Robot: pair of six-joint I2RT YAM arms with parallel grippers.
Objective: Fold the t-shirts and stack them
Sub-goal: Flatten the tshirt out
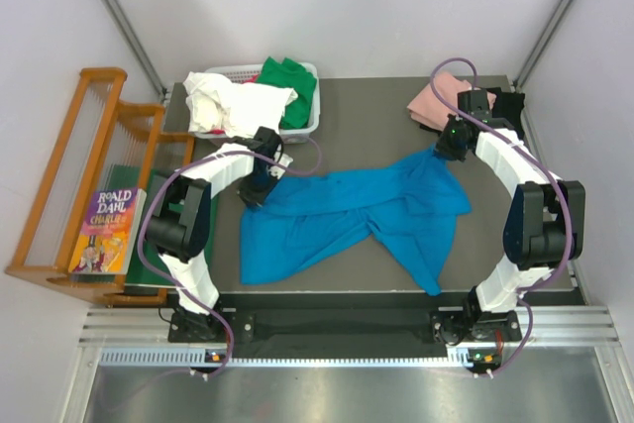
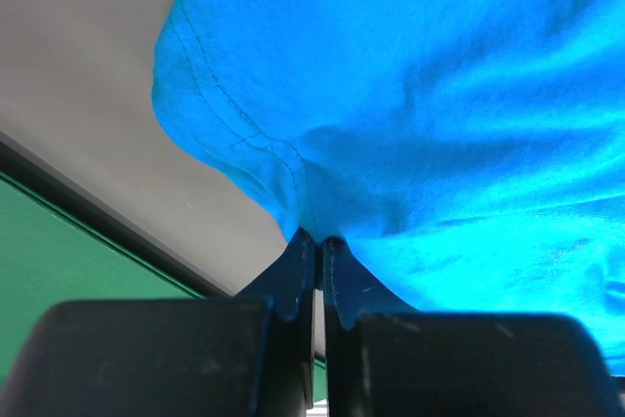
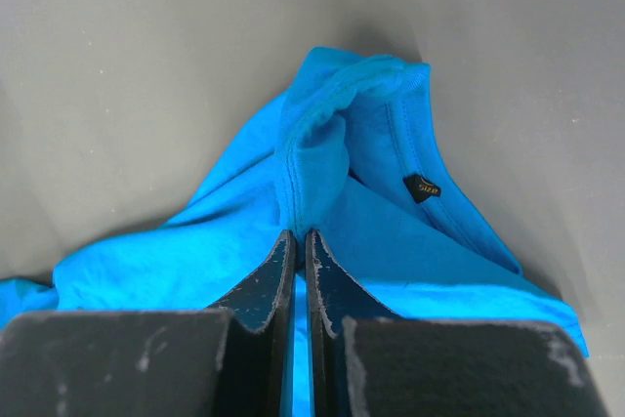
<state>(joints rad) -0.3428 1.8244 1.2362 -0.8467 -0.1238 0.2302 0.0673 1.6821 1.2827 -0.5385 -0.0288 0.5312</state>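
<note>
A bright blue t-shirt (image 1: pixel 347 215) lies twisted across the grey table, stretched between my two grippers. My left gripper (image 1: pixel 256 185) is shut on its left edge; in the left wrist view the gripper (image 2: pixel 318 241) pinches a hemmed fold of the blue t-shirt (image 2: pixel 420 95). My right gripper (image 1: pixel 446 151) is shut on its upper right end; in the right wrist view the gripper (image 3: pixel 296 236) pinches the blue t-shirt (image 3: pixel 322 153) at the collar, beside a small black size tag (image 3: pixel 422 187). A folded pink t-shirt (image 1: pixel 436 98) lies at the back right.
A white basket (image 1: pixel 309 124) at the back left holds white (image 1: pixel 233 101), green (image 1: pixel 287 81) and red cloth. A wooden rack (image 1: pixel 89 175) with a Roald Dahl book (image 1: pixel 107 230) stands left of the table, over a green board (image 2: pixel 68 261).
</note>
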